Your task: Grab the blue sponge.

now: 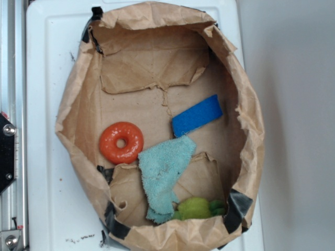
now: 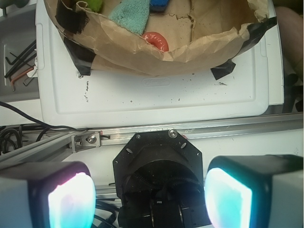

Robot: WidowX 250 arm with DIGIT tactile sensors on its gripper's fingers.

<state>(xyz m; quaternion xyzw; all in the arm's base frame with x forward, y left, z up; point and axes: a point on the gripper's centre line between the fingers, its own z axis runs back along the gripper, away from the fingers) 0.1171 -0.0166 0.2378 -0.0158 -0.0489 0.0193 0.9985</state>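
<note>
Exterior view: one brown paper bag (image 1: 78, 104), cut low and rolled open, patched with black tape (image 1: 238, 204) at several points of its rim, lying on a white worktop (image 1: 49, 57). The bag holds four loose things. One blue sponge (image 1: 197, 115), a flat bar, lies tilted on the bag's floor right of centre, apart from the wall. One orange ring (image 1: 121, 142) lies flat left of centre. One teal cloth (image 1: 165, 175) lies crumpled between them, its upper corner just beside the sponge's lower left end. One green object (image 1: 198, 208) sits against the bag's lower rim, touching the cloth; its kind cannot be told.

Wrist view: the same bag at the top edge, with the ring (image 2: 156, 41), the cloth (image 2: 130, 14), a sliver of the sponge (image 2: 158, 4) and the green object (image 2: 95, 4) partly seen. One claw (image 2: 149, 194) released, its two pads (image 2: 71, 199) wide apart, outside the bag and well apart from the sponge, over a metal rail (image 2: 228, 128) at the worktop's edge.
</note>
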